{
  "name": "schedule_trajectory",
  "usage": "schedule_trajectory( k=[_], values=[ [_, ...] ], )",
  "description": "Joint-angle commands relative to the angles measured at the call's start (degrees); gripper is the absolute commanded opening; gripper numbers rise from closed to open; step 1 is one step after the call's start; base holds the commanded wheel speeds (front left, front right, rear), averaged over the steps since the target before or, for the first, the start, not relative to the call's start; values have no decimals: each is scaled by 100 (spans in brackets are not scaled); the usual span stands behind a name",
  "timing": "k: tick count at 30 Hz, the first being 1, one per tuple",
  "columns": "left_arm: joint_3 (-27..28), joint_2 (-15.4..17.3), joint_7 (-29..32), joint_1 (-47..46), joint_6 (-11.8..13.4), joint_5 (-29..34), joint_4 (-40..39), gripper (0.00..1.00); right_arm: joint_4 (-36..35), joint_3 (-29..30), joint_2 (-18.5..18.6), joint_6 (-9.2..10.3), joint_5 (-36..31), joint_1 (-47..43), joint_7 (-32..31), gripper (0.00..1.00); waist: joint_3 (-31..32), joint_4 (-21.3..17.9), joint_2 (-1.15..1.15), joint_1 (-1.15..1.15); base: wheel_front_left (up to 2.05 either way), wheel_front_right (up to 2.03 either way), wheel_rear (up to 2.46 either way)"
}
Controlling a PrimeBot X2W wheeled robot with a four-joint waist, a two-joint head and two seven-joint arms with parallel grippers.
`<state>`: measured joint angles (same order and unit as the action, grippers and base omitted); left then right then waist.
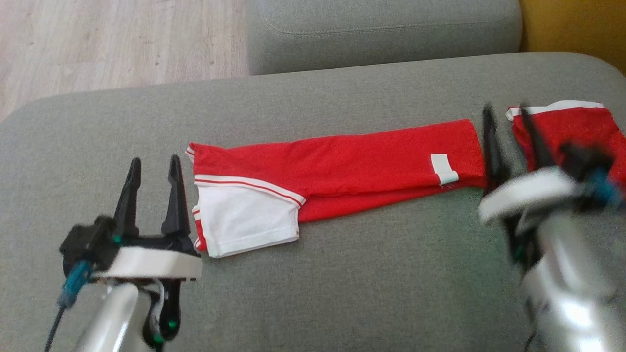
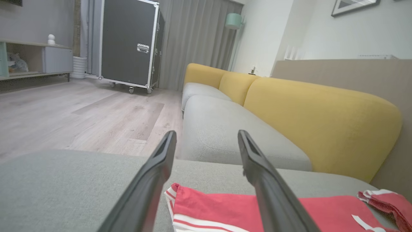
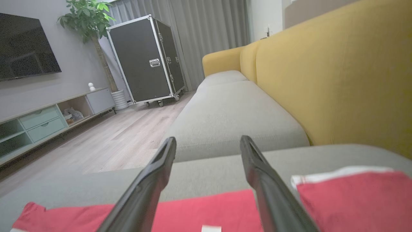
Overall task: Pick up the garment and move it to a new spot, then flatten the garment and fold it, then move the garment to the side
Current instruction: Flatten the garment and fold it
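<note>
A red garment (image 1: 352, 166) with a white, red-striped sleeve lies folded into a long flat strip across the grey sofa seat (image 1: 342, 293). Past its right end lies a red piece with white trim (image 1: 577, 127); whether it joins the strip is hidden behind my right gripper. My left gripper (image 1: 155, 160) stands open just left of the strip's left end, holding nothing. In the left wrist view its fingers (image 2: 206, 133) hang above the garment's corner (image 2: 219, 209). My right gripper (image 1: 505, 111), blurred, is open over the strip's right end. The right wrist view has its fingers (image 3: 208, 138) above the red cloth (image 3: 199, 212).
A second grey seat cushion (image 1: 381, 34) adjoins at the back, with the yellow backrest (image 1: 572, 24) to the right. Wood floor (image 1: 98, 44) lies beyond the seat's left edge. A black wheeled case (image 2: 128, 45) stands far off on the floor.
</note>
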<state>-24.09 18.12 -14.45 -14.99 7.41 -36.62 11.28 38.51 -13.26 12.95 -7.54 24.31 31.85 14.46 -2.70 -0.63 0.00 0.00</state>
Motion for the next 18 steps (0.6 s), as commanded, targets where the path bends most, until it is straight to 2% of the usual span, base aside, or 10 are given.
schedule_trajectory(
  k=[1,5,10,14,18],
  values=[
    [537,-105,-53,-92,-125,235,-269,100,-494,303,-371,5,-362,-396,52,100,6,1,0,0,0,0,0],
    [1262,-728,-54,427,-529,715,-320,100,-1288,966,-881,5,-1168,-1238,52,100,0,-25,0,0,0,0,0],
    [1899,-1269,-54,679,-1118,1339,-158,100,-1632,1072,-1002,5,-1356,-1652,53,100,-69,-18,0,0,0,0,0],
    [2056,-1407,-54,572,-1322,1568,-45,100,-1609,1087,-1005,5,-1379,-1557,53,100,-202,31,0,0,0,0,0],
    [2096,-1472,-54,414,-1421,1697,33,100,-1236,1365,-1006,5,-1623,-1263,53,100,-387,123,0,0,0,0,0]
  ],
)
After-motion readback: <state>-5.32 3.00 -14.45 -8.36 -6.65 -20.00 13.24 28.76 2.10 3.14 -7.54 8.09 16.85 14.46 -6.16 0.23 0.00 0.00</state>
